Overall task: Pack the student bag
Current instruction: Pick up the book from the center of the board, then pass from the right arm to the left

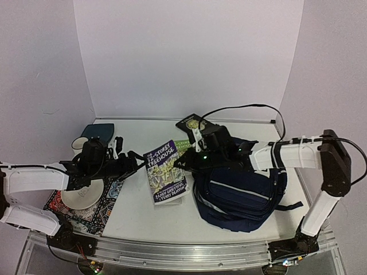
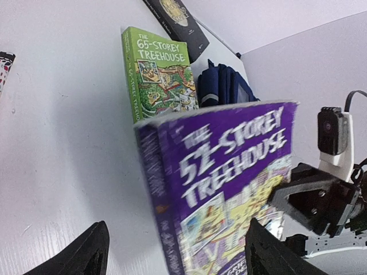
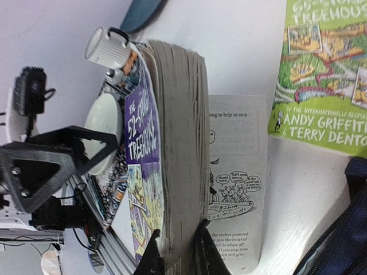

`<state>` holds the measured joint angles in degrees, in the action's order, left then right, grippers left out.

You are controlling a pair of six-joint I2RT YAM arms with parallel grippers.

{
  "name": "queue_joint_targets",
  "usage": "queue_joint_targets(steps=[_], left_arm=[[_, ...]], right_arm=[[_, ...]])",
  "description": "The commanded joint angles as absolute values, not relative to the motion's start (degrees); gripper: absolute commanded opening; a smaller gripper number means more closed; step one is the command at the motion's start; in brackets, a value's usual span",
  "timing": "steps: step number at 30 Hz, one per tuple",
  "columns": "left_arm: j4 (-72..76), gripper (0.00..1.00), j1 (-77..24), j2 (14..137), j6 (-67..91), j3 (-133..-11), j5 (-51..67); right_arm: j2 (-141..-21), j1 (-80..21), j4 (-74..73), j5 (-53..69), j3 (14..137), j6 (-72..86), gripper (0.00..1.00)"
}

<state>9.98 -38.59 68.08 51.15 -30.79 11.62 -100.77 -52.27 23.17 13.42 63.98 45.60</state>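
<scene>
The backpack (image 1: 243,195) lies flat on the right side of the surface (image 1: 143,223), under the right arm's forearm. Just to its left, a purple paperback (image 1: 166,172) is tipped up off the surface. The right gripper (image 3: 178,240) is clamped on the thick block of pages at its open edge, while one of the book's own pages, with cartoons, is splayed open beside it.

From the other side, the left gripper (image 2: 176,223) faces the book's spine with its fingers spread wide. The book sits in the gap, but I can't tell from here whether either finger touches it.

A green paperback (image 2: 160,74) lies flat behind the purple one, beside the backpack, and a black book (image 1: 192,123) lies farther back. On the left are a mug (image 1: 77,143), a dark-teal pouch (image 1: 102,132) and a white plate (image 1: 80,196) on a patterned mat (image 1: 86,215).
</scene>
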Motion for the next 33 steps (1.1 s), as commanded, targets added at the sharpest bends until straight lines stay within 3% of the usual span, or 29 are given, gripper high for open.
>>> queue_joint_targets(steps=[1,12,23,33], left_arm=[[16.49,0.83,-38.67,63.58,53.31,-28.31,10.95],[37.23,0.88,-41.64,64.62,57.24,-24.8,14.36],[46.66,0.93,-50.36,73.7,58.23,-28.49,5.92],[65.33,0.94,-53.05,85.38,61.34,-31.7,9.39]], right_arm=[[-89.83,-51.75,33.01,6.19,60.79,47.86,0.0],[-79.46,-51.75,43.15,-3.94,52.99,52.35,0.0],[-76.67,-51.77,50.85,-6.58,51.1,54.34,0.0],[-77.26,-51.76,58.13,-7.83,48.83,57.48,0.0]])
